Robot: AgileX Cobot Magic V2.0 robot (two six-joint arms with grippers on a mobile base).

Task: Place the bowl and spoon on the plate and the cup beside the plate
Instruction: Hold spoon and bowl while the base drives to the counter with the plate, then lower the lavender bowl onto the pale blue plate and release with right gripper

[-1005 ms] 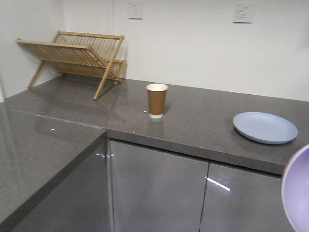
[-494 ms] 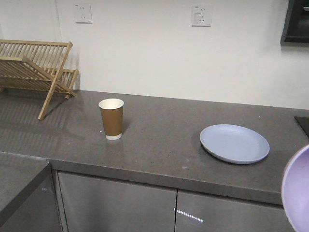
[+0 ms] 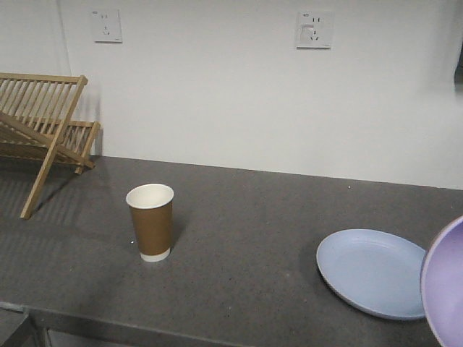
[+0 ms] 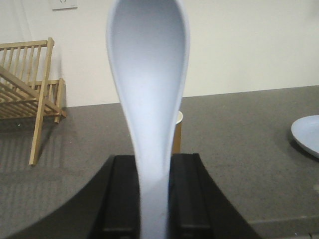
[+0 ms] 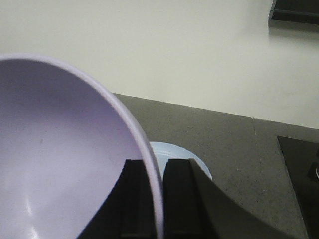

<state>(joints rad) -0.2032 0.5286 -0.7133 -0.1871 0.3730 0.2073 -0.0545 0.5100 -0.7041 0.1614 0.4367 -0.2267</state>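
- While the plate [image 3: 372, 271] lay on the counter [image 3: 246, 217], the right claw [image 5: 158, 172] pinched the tipped bowl [image 5: 60, 159] by its rim in the air; it needed lowering flat onto the plate's middle.
- The cup [image 3: 151, 220] stood well apart.
- The left claw [image 4: 153, 169] gripped the spoon [image 4: 148, 99] tight.

The brown paper cup [image 3: 150, 222] stands on the grey stone countertop [image 3: 246, 210]. Left of the cup and farther back is the slatted wooden dish rack [image 3: 43, 130]. Well right of the cup lies the round pale blue plate [image 3: 365, 271], and farther right, before its rim, the lavender plastic bowl [image 3: 445, 289]. From the left wrist, the pale blue plastic spoon [image 4: 148, 89] rises before the cup.
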